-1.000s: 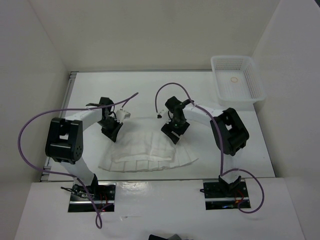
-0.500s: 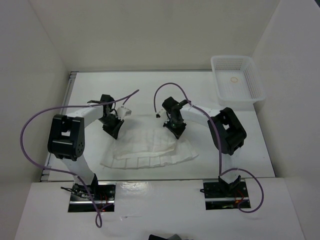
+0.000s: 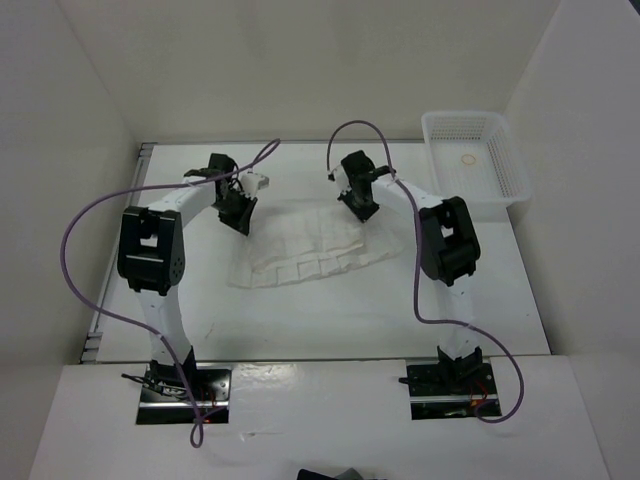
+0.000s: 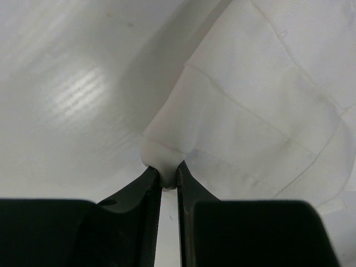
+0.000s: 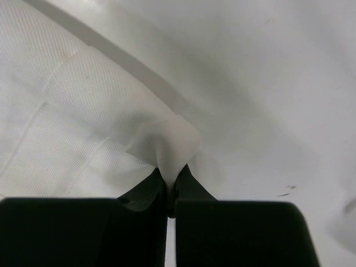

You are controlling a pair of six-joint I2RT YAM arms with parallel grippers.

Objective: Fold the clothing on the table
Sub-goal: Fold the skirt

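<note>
Two pincers, both clamped on one garment. The white pleated skirt [image 3: 315, 255] of thin fabric lies on the large matte white counter [image 3: 300, 330], mid-counter and a bit toward 12 o'clock. In the top view its long axis runs roughly 8 o'clock to 2 o'clock. The narrower edge faces 12 and the wider flared edge faces 6. Pleat lines run about 12 to 6, and cross creases give the cloth a faint grid look. The 8 o'clock end lies flat on the counter.

The left pincer [image 3: 238, 218] is at the skirt's 10 o'clock corner. In its wrist view the pincer [image 4: 167, 177] is nearly together, with a rounded wad of fabric [image 4: 167, 150] pinched at the tips. The cloth there is lifted, with shadow under it.

The right pincer [image 3: 362, 210] is at the 1 o'clock corner. In its wrist view the pincer [image 5: 171, 181] is pressed together on a puckered corner of skirt [image 5: 172, 139].

A white perforated plastic basket [image 3: 478, 165] sits at the counter's 2 o'clock corner, well apart from the skirt.
</note>
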